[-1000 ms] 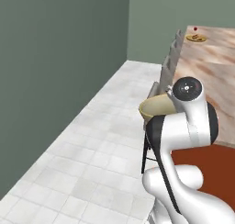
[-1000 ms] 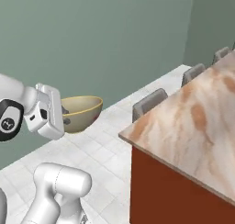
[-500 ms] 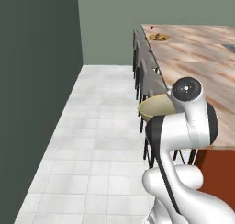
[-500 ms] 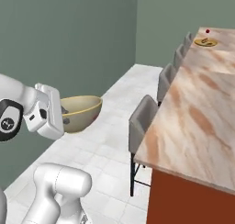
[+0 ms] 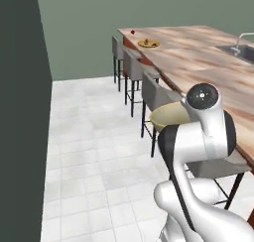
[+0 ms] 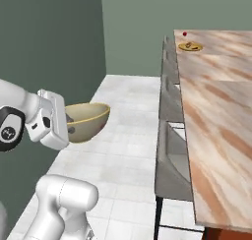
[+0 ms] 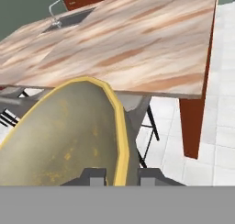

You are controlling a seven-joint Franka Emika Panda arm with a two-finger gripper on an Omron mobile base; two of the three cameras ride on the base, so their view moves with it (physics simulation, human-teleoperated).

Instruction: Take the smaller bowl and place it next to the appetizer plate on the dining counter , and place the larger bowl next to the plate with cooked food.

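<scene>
Gripper (image 7: pixel 117 175) clamps rim of larger bowl (image 6: pixel 86 121); plate with cooked food (image 6: pixel 190 46) lies at bench (image 6: pixel 216 111) far end, well ahead.

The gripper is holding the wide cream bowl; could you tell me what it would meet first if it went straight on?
Probably the pink-beige marble dining counter, which lies ahead past the cream bowl the gripper grips; depth is unclear.

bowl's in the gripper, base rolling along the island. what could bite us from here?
1. The gripper pinches only the rim of the larger bowl, so a jolt could make it pivot or slip.
2. The bowl hangs over the floor beside the stools; swinging it toward the dining counter could clip a chair back.
3. The plate with cooked food sits at the far end: long carry.
</scene>
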